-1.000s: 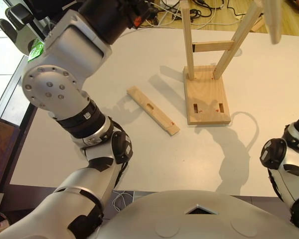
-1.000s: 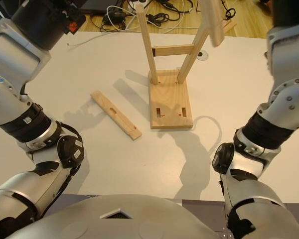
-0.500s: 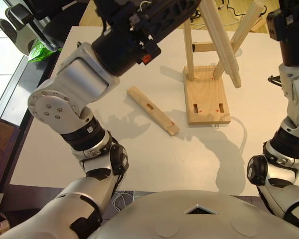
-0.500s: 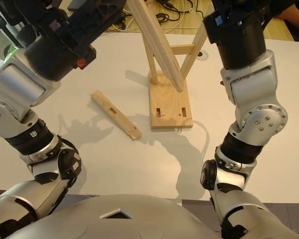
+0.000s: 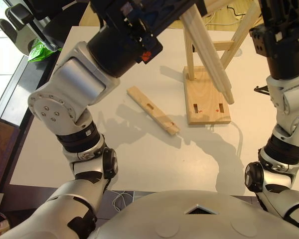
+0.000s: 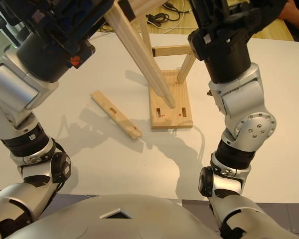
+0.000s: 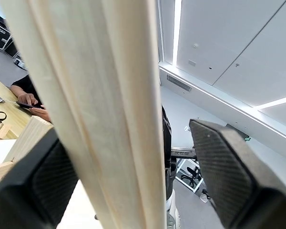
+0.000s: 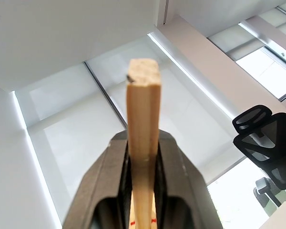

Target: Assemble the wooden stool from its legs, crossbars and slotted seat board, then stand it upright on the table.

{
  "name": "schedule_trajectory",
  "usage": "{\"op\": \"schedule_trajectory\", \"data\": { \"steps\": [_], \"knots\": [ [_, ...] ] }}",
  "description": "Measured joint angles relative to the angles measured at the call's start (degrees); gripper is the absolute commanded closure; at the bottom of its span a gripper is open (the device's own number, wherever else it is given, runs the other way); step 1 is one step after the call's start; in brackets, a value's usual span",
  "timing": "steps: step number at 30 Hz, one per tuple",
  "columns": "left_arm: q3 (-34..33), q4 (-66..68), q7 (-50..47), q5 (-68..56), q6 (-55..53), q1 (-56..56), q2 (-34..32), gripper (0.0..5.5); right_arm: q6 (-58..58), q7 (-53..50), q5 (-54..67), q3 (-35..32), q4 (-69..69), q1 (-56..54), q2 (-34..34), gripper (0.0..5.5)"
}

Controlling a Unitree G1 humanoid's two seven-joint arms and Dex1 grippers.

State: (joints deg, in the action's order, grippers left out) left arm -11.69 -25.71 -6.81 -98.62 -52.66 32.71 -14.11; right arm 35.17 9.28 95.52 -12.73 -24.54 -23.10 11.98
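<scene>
Pinching a pale square-ended wooden bar (image 8: 143,143) between right fingers (image 8: 109,186). Cannot tell if left fingers grip long pale wooden leg (image 5: 209,55). Swung lower just now, tip above empty slots of flat slotted wooden seat board (image 5: 207,115); probably nearing insertion.

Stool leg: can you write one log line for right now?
leg: tilted at left gripper, tip over seat board | right gripper: shut on wooden piece | loose crossbar: on table
</scene>
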Motion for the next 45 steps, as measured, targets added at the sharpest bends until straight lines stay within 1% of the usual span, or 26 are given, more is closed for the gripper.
{"op": "schedule_trajectory", "data": {
  "steps": [2,4,5,8,9,13,14,21,26,29,32,36,38,41,42,45],
  "knots": [
    [0.74,-0.02,-0.01,-1.09,1.18,-0.18,-0.71,1.81,-0.02,-0.11,0.43,0.24,-0.01,0.01,0.0,5.11],
    [1.41,-0.06,0.01,-2.17,2.54,-0.35,-1.29,2.02,-0.11,-0.43,1.29,0.29,-0.01,0.02,-0.01,5.11],
    [1.65,-0.1,0.02,-2.52,3.05,-0.45,-1.49,2.23,-0.14,-0.6,1.7,0.3,0.0,0.02,-0.02,5.11],
    [2.31,-0.3,0.04,-4.11,4.96,-0.93,-2.07,2.58,-0.22,-1.0,2.98,0.38,0.0,0.01,-0.25,5.11],
    [2.4,-0.49,0.04,-4.58,5.29,-1.04,-2.44,2.8,-0.22,-0.98,3.32,0.43,0.0,0.01,-0.28,5.11],
    [3.1,-0.61,0.03,-6.04,7.03,-1.49,-3.79,3.37,-0.35,-1.01,4.35,0.81,0.01,-0.01,-0.41,5.11],
    [3.36,-0.61,0.03,-6.11,7.32,-1.58,-3.97,3.44,-0.41,-1.02,4.42,0.84,0.01,-0.01,-0.42,4.74],
    [4.55,-1.13,0.61,-7.12,9.05,-1.6,-5.33,3.44,-0.81,-0.72,4.14,1.46,-0.11,0.03,-0.22,3.58],
    [5.27,-1.13,0.77,-6.97,9.54,-1.6,-6.11,3.44,0.12,0.13,3.57,2.63,-0.52,0.71,0.66,3.53],
    [5.31,-0.85,1.18,-5.78,9.62,-1.56,-6.52,3.44,1.48,1.87,2.97,2.67,-0.6,1.45,2.74,3.53],
    [4.89,0.61,2.64,-3.5,9.65,-0.96,-8.59,3.44,3.53,4.9,1.29,2.64,-0.21,3.22,5.7,3.53],
    [3.99,2.68,7.27,2.94,8.98,1.63,-13.16,3.44,6.23,10.12,-3.65,2.31,1.26,6.66,10.93,3.53],
    [5.15,2.61,11.42,10.07,8.61,2.7,-15.51,3.44,7.03,12.99,-7.02,2.23,2.1,7.99,13.26,3.53],
    [11.33,0.96,20.06,26.45,9.61,2.56,-18.66,3.44,7.85,18.11,-13.07,2.09,3.06,10.84,17.23,3.53],
    [13.3,0.37,22.8,31.06,11.39,2.33,-18.94,3.44,7.9,19.54,-14.89,2.1,3.4,11.43,18.23,3.53],
    [21.04,0.5,31.46,48.21,21.54,-0.41,-18.31,3.44,7.83,24.62,-21.91,2.65,5.22,12.29,21.3,3.53]
  ]
}}
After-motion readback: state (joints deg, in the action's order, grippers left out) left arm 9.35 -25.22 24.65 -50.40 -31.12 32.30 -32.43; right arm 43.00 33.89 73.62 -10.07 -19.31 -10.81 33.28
